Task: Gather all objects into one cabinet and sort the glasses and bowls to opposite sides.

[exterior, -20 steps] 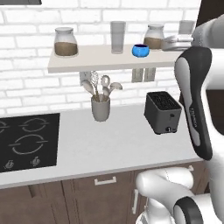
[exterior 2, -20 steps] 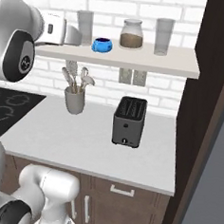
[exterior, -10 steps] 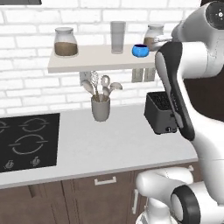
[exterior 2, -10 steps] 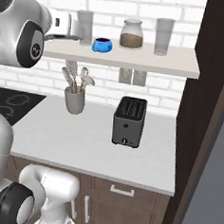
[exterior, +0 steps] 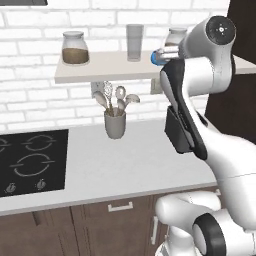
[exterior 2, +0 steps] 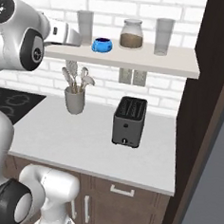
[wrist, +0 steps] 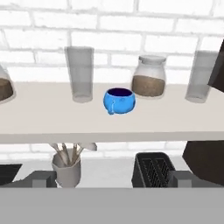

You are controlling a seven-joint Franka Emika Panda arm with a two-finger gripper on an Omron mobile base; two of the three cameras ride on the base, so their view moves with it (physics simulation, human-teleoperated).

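A: Where does the blue bowl (wrist: 119, 100) stand?

B: On the shelf (wrist: 52, 124), upright, between a clear glass (wrist: 80, 73) and a lidded jar (wrist: 149, 77), apart from both; a second glass (wrist: 199, 76) stands beyond the jar, by the dark cabinet (exterior 2: 208, 93)

A: And the gripper (exterior 2: 72, 34)?

B: Level with the shelf, aimed at the bowl, short of it; the jaws are spread

A: What does a good approach require?

B: Likely a straight advance, jaws straddling the bowl's rim, keeping clear of the glass beside it. The toaster (exterior 2: 129, 121) and utensil pot (exterior 2: 75, 99) on the desk (exterior 2: 83, 140) lie below the path
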